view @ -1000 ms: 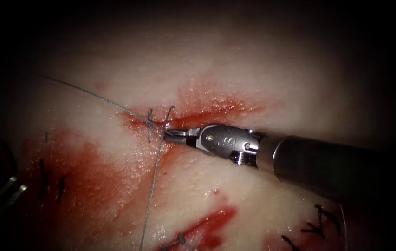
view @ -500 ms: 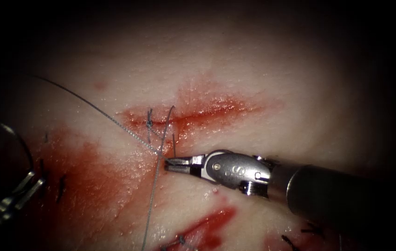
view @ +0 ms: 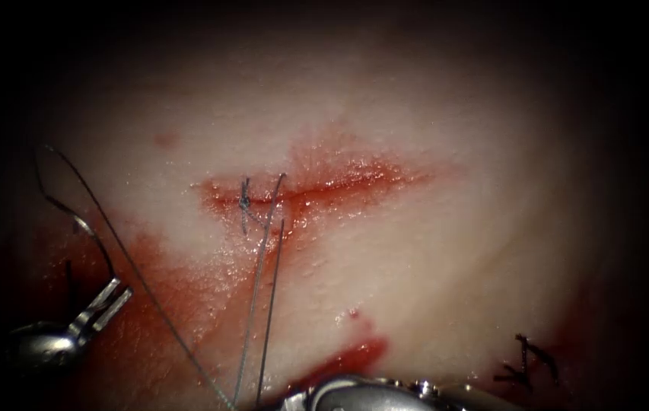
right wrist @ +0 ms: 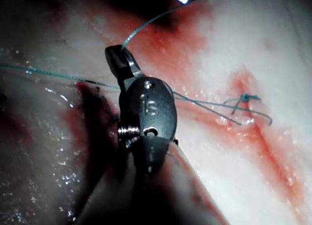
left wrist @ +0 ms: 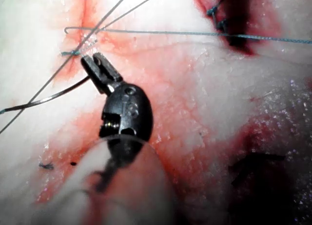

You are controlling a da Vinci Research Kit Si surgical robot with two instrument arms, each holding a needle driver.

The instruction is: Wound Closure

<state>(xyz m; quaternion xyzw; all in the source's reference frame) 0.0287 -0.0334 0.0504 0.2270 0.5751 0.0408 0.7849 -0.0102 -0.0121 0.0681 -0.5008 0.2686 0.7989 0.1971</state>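
**A surgical training bench, not an operating room**

The setting is a lab bench for robotic suturing practice. A pale, glistening slab of pork-belly tissue [view: 431, 251] carries a short red cut [view: 316, 189], and red fluid [view: 149, 304] pools left of and below that cut. Just at the cut's left end sits a knotted blue-grey stitch [view: 245, 202]; well below and right of the cut lie dark older stitches [view: 526, 359]. Small steel wristed tools on thin shafts [left wrist: 124, 113] work over the slab under narrow endoscope lighting.

Layout around the cut [view: 316, 186]

Knot [view: 245, 202] sits at the cut's 9 o'clock end; thread [view: 252, 304] runs toward 6 o'clock; left tool [view: 103, 301] (holding the needle [view: 84, 228]) lies at 8 o'clock.
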